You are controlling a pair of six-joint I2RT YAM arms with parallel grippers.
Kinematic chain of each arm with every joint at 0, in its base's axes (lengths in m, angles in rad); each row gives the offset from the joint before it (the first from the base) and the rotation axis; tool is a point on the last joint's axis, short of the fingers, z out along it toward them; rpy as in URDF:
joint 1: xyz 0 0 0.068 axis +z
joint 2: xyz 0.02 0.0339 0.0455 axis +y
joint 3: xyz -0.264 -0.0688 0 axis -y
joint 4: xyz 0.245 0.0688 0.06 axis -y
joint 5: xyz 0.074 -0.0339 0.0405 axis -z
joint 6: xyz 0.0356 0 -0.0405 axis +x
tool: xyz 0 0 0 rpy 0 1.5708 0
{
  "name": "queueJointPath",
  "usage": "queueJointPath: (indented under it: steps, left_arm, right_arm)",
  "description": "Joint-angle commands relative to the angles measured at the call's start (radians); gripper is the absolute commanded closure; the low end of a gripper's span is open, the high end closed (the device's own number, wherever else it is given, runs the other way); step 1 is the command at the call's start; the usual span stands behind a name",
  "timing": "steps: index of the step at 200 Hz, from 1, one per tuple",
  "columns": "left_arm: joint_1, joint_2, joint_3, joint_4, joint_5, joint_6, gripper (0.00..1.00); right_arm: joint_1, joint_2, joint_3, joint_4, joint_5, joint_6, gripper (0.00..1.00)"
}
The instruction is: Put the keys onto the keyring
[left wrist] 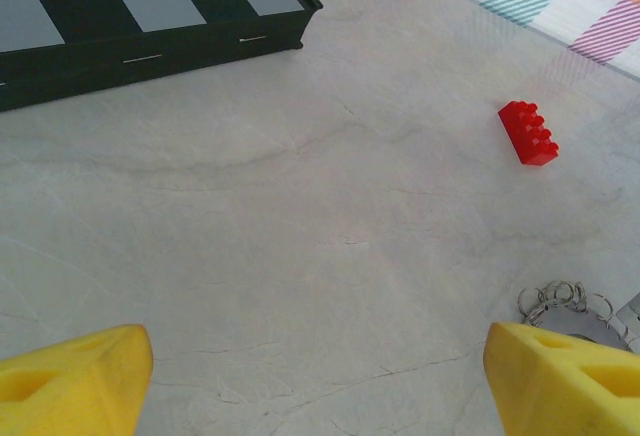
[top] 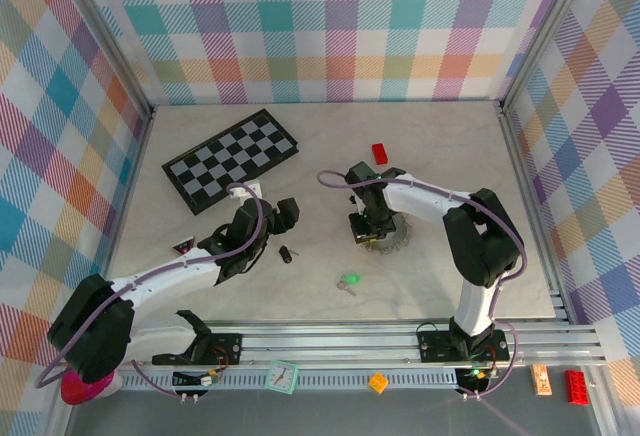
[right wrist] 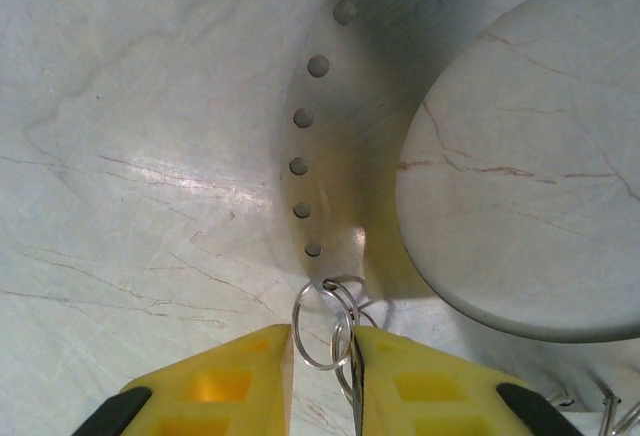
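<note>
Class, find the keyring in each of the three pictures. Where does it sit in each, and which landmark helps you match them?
Top external: the keyring lies right of centre, partly under the right end effector.
Left wrist: the keyring is at the bottom right, with its small loops showing.
Right wrist: the keyring is large, and its holed band curves down from the top.
Landmark: the red block lies beyond the keyring in the top and left wrist views.

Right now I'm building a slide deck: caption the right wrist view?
The right gripper straddles a small split ring on the perforated keyring, flat on the marble table.
</note>
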Motion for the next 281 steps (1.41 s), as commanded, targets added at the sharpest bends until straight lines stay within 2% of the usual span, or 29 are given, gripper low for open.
queueJointPath:
  steps: [1, 89, 132, 216, 261, 281]
  left_arm:
    - [-0.013, -0.025, -0.012, -0.02, -0.032, -0.013, 0.15]
    - [-0.012, -0.05, -0.018, -0.037, -0.048, -0.015, 0.15]
    - [-0.014, -0.066, -0.026, -0.044, -0.055, -0.015, 0.15]
    - [-0.014, -0.083, -0.029, -0.058, -0.072, -0.015, 0.15]
    - [-0.013, -0.089, -0.029, -0.065, -0.078, -0.014, 0.15]
    - [-0.013, -0.095, -0.029, -0.071, -0.086, -0.015, 0.15]
  right_arm:
    - [0.008, 0.027, 0.018, -0.032, 0.006, -0.001, 0.77]
    - [0.008, 0.018, -0.016, 0.005, -0.01, 0.111, 0.7]
    - [0.008, 0.001, -0.039, 0.025, -0.008, 0.168, 0.71]
    - [0.008, -0.008, -0.043, 0.041, -0.011, 0.217, 0.85]
    - [0.008, -0.02, -0.03, 0.038, -0.001, 0.214, 1.0]
    - [0.008, -0.034, -0.016, 0.016, 0.019, 0.187, 1.0]
